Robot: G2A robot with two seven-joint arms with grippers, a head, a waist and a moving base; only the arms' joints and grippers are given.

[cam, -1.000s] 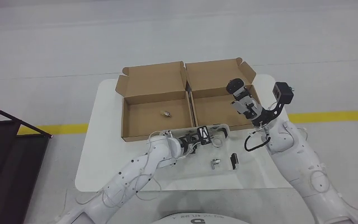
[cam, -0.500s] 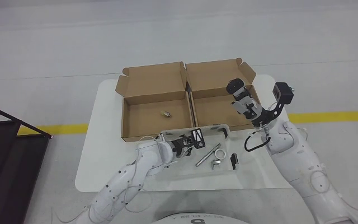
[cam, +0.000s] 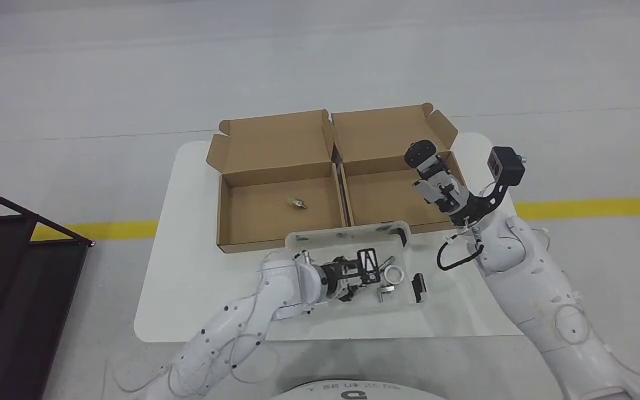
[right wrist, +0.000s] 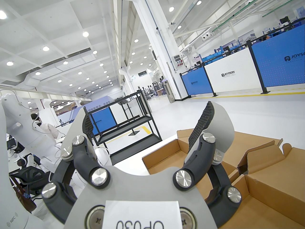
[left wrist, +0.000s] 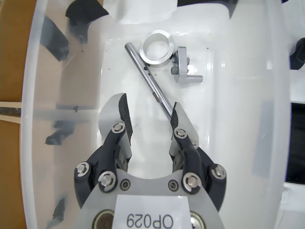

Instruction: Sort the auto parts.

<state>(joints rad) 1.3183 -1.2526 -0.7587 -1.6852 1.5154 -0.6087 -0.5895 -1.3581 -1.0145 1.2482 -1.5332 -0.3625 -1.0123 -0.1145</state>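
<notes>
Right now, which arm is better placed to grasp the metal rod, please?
Left: the left end effector, open, is at the metal rod in the clear bin; the right end effector is raised.

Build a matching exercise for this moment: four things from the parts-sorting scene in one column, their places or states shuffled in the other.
Things
1. left gripper
2. right gripper
3. metal ring
4. small part

Places or states
A. alone in the left cardboard box
B. jaws open, raised over the right cardboard box
C. jaws open, down in the clear bin
D. lying in the clear bin beside the rod

Pairs: 1-C, 2-B, 3-D, 4-A
</notes>
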